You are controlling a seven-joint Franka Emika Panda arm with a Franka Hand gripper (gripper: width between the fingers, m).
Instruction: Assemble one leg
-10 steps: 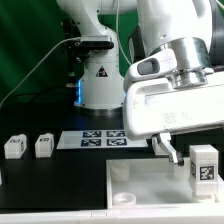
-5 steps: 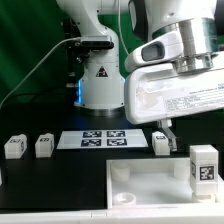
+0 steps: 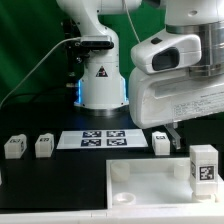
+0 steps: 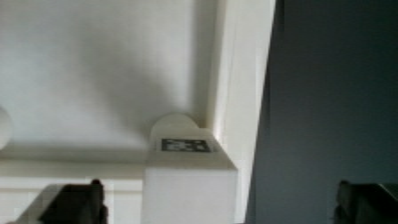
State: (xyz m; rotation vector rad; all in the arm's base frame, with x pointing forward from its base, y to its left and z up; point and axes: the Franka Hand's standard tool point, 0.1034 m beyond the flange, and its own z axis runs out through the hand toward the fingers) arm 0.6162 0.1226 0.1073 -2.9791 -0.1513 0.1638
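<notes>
A white leg (image 3: 203, 165) with a tag on its face stands upright on the flat white tray piece (image 3: 140, 176), at the corner on the exterior view's right. My gripper (image 3: 176, 128) hangs above and just behind it, open and empty. In the wrist view the leg (image 4: 189, 165) stands by the tray's raised rim (image 4: 217, 70), in line between my two dark fingertips (image 4: 79, 201), and my gripper (image 4: 222, 205) is spread wide apart from it. Another leg (image 3: 161, 143) lies next to the marker board. Two more legs (image 3: 14, 146) (image 3: 43, 146) lie at the exterior view's left.
The marker board (image 3: 103, 139) lies behind the tray. The robot's white base (image 3: 100, 75) stands at the back centre with a cable running to the exterior view's left. The black table (image 3: 60, 175) carries everything.
My gripper has risen away from the tray. The leg by the marker board, hidden behind my finger a second ago, now shows. The leg on the tray has not moved.
</notes>
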